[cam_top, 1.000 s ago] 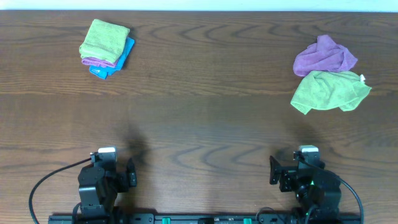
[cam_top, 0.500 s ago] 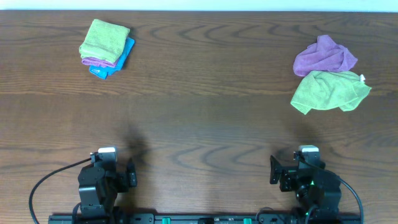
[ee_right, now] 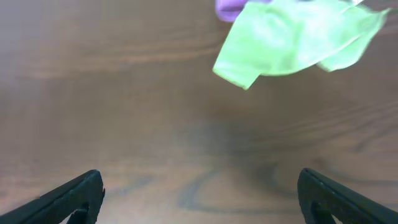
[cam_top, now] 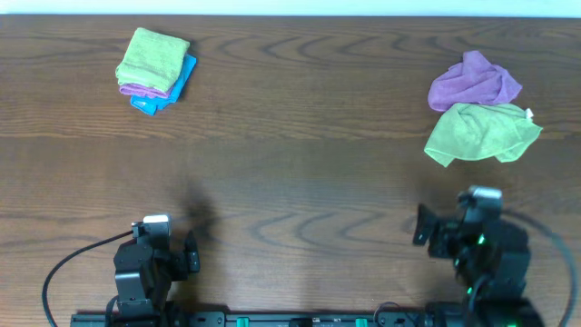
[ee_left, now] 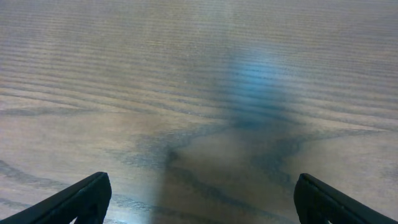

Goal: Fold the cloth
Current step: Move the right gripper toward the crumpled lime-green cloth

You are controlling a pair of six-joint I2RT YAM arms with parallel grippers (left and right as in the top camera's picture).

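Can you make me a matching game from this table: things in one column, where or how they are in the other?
1. crumpled green cloth
2. crumpled purple cloth
3. folded stack
4. right gripper

A. far left side
B. open, empty
C. right side, at the back
D. right side, just in front

Pairs: 1-D, 2-C, 3-A, 4-B

Crumpled purple cloth (cam_top: 474,82); folded cloth stack (cam_top: 154,68)
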